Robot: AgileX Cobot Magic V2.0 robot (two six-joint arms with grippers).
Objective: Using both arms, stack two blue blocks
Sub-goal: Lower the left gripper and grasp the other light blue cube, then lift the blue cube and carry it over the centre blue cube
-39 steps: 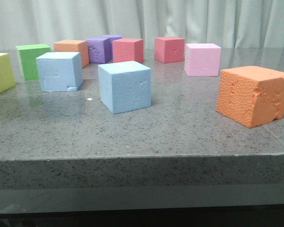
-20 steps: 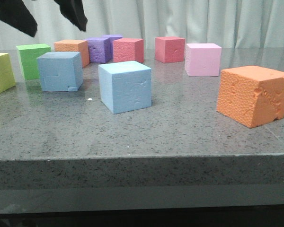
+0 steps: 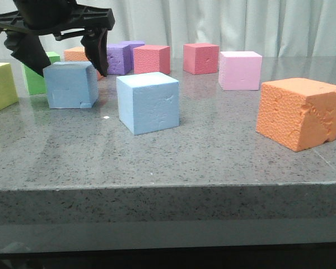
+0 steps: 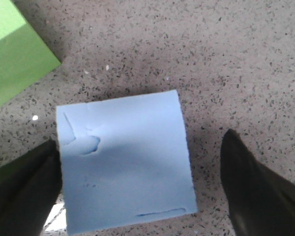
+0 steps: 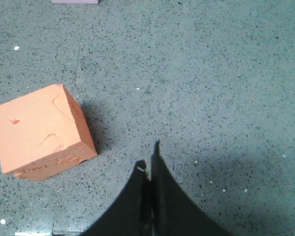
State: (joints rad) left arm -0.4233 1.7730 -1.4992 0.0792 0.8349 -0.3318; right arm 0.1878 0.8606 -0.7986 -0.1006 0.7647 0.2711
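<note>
Two pale blue blocks stand on the grey stone table: the left one (image 3: 70,84) and a nearer one (image 3: 148,102) to its right. My left gripper (image 3: 69,70) is open and low over the left block, with one dark finger on each side of it. In the left wrist view that block (image 4: 125,160) lies between the fingers (image 4: 255,191); one finger is at its edge, the other stands apart with a gap. My right gripper (image 5: 150,164) is shut and empty above bare table, out of the front view.
A green cube (image 3: 36,70) and a yellow cube (image 3: 0,87) stand close left of the gripper. Orange (image 3: 78,54), purple (image 3: 119,59), red (image 3: 151,59) and pink (image 3: 239,70) cubes line the back. A large orange cube (image 3: 299,112) sits at the right, beside the right gripper (image 5: 39,132).
My left gripper has come into the front view from above and moved down around the left blue block. The blocks have not moved.
</note>
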